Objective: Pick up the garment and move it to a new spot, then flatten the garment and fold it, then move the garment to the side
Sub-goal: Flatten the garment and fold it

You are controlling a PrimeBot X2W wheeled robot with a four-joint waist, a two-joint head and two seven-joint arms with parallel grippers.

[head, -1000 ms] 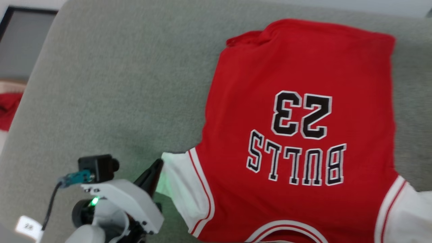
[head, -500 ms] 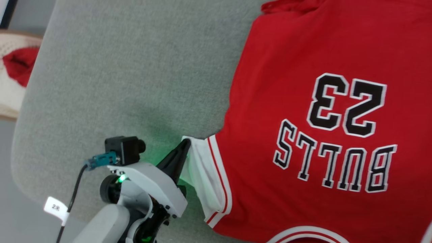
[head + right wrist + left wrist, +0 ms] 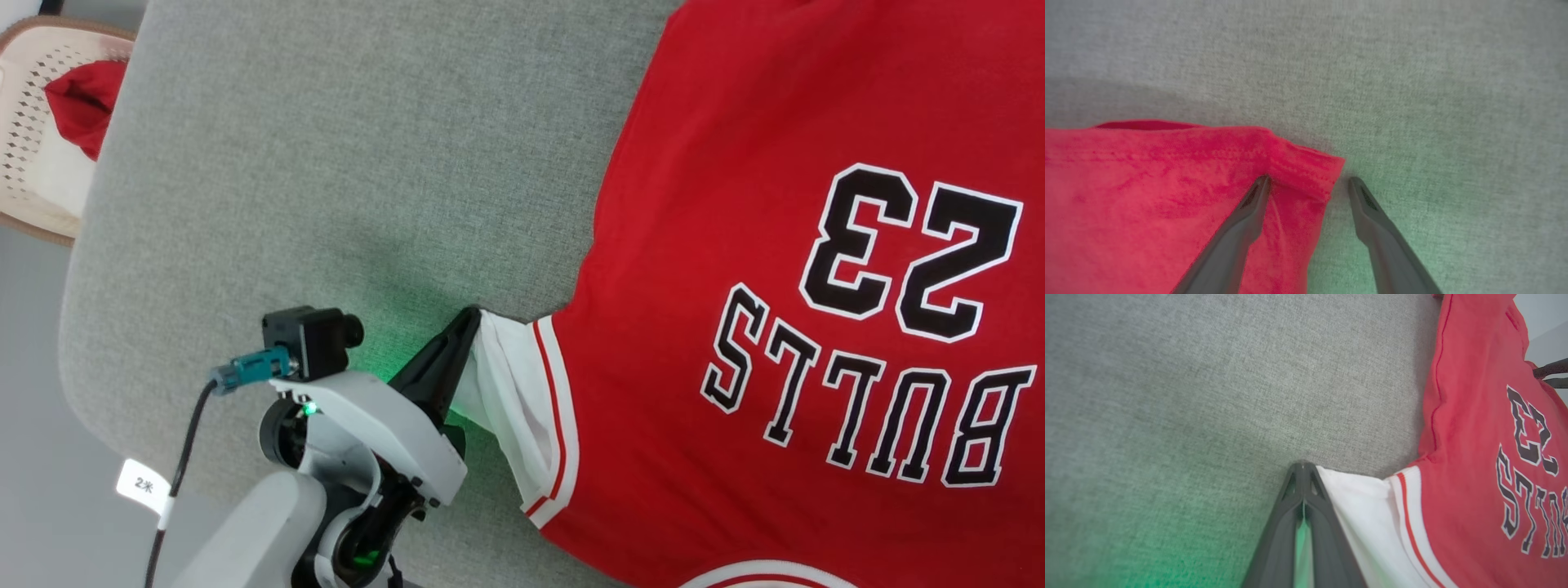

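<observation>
Swinging round, the head camera now takes in the beige perforated basket (image 3: 33, 139) beyond the grey cushion's (image 3: 326, 163) left edge; the red Bulls jersey (image 3: 735, 245) itself has hardly shifted on the cushion. The left gripper (image 3: 469, 322) stays pinched shut on the white sleeve (image 3: 510, 384), which looks more bunched. The right gripper (image 3: 1308, 183) stands wide, straddling the hem corner (image 3: 1310, 171). I judge flattening is underway. Lettering up, the jersey covers the cushion's right part, collar toward the robot, long axis running collar-to-hem toward the cushion's far edge.

The garment (image 3: 735, 204) is matt knit cloth; the cushion (image 3: 326, 163), coarse grey woven fabric; the far-left basket (image 3: 24, 122), perhaps plastic.
</observation>
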